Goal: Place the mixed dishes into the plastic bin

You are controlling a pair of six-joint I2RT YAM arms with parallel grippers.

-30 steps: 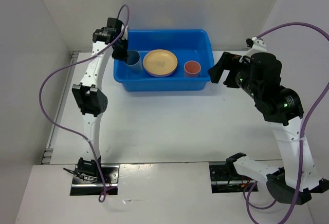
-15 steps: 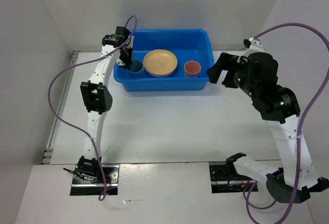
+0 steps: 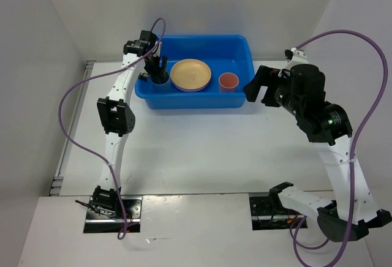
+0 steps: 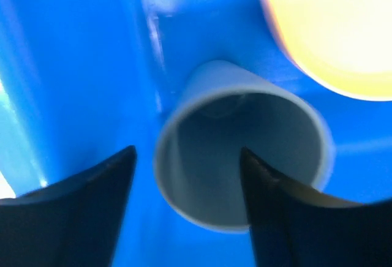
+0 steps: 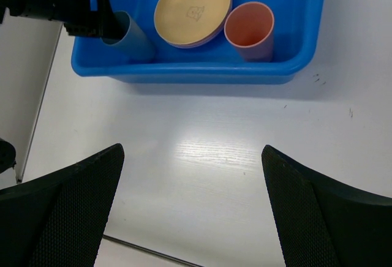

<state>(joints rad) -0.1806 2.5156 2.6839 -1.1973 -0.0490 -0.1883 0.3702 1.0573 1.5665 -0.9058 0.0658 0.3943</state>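
The plastic bin point(image 3: 193, 100) is a bright blue tub at the back of the table. Inside it a blue cup point(image 3: 162, 78) leans at the left end. A yellow-orange plate point(image 3: 190, 74) lies in the middle on a lilac-rimmed one point(image 5: 184, 45), and a coral red cup point(image 3: 228, 81) stands upright to the right. My left gripper point(image 3: 154, 68) hangs open over the blue cup point(image 4: 245, 157). One of its fingers point(image 4: 79, 212) is outside the cup's wall and the other is in front of its mouth. My right gripper point(image 5: 193, 212) is open over bare table, just right of the bin point(image 5: 202, 74).
White walls close in the table at the left, back and right. Purple cables loop from both arms. White tabletop point(image 3: 208, 150) stretches between the bin and the arm bases.
My left gripper has opened and let go of the blue cup, which now leans in the bin's left end. The right arm has drifted slightly left.
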